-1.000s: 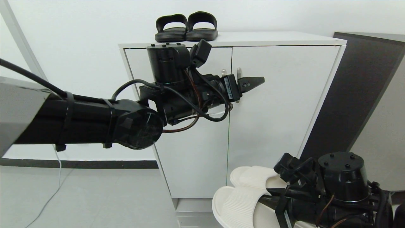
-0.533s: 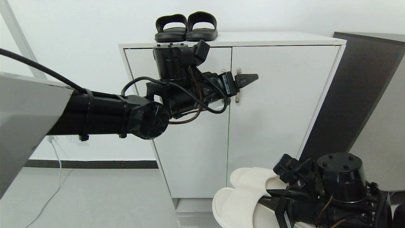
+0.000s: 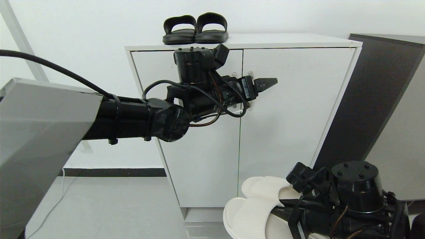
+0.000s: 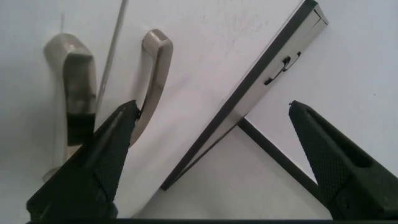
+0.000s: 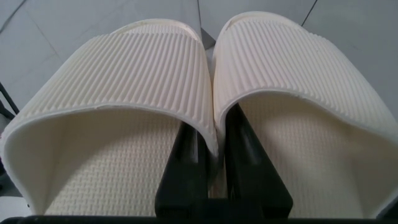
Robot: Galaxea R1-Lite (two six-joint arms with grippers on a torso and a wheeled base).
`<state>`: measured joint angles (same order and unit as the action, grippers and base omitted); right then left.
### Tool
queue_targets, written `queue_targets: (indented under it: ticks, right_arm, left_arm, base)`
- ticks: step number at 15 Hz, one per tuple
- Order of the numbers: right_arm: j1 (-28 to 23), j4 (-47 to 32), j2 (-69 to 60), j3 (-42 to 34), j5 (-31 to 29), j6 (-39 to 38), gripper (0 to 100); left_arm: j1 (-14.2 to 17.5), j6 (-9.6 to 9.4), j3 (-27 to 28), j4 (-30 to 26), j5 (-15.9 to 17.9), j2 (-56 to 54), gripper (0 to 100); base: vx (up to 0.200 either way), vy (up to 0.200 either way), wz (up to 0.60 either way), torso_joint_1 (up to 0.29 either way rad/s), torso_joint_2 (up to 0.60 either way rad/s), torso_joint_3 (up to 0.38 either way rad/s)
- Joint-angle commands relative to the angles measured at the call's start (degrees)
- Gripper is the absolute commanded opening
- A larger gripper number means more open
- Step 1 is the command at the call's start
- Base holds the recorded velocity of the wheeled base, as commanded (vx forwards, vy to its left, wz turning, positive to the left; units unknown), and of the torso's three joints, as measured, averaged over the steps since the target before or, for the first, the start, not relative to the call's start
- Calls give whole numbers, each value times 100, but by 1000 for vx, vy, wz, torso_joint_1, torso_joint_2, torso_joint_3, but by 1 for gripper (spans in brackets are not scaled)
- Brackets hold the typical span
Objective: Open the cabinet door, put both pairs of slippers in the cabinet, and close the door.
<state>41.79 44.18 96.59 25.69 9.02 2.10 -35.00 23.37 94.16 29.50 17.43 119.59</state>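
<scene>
1. Since the earlier frame, the left arm had pushed forward at about the same height, keeping the left gripper across the seam between the shut doors of the cabinet.
2. Head view: the black slippers sat on the cabinet top. The right gripper hung low before the right door, holding the white slippers.
3. Left wrist view: the left gripper was spread wide. The right door's handle, long axis upright, lay between its fingers, hard by one tip, so the left arm was plainly the nearer one for pulling.
4. Right wrist view: the right gripper was clamped on the white slippers' adjoining strap edges.
</scene>
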Motion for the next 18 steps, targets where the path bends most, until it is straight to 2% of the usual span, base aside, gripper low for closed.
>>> queue_targets:
  ticks: [1,2,5,10,13,15,16,18]
  right_arm:
    - [5,3,9,-2,3,1,0]
    - [5,3,9,-2,3,1,0]
    - [5,3,9,-20,12,1,0]
    - [5,592,-26,-354,733,10,0]
    - [22,979,-35,-626,1111,28,0]
    - [57,987,-26,-653,1155,54,0]
    - [110,987,-43,-661,1155,63,0]
    - [233,996,-43,-661,1155,63,0]
  left_arm:
    - [-24,1,76,12,-12,100,100]
    - [-33,1,76,12,-21,91,0]
    - [-51,19,6,12,-91,-15,0]
    - [-455,1,-1251,196,-170,-929,0]
    - [-534,10,-1875,363,-179,-1403,0]
    - [-569,1,-2191,372,-179,-1658,0]
    - [-596,1,-2534,381,-170,-1922,0]
    - [-552,19,-2780,583,-179,-2106,0]
  base:
    - [0,0,0,0,0,0]
    - [0,0,0,0,0,0]
    - [0,0,0,0,0,0]
    - [0,0,0,0,0,0]
    - [0,0,0,0,0,0]
    - [0,0,0,0,0,0]
    - [0,0,0,0,0,0]
    - [0,0,0,0,0,0]
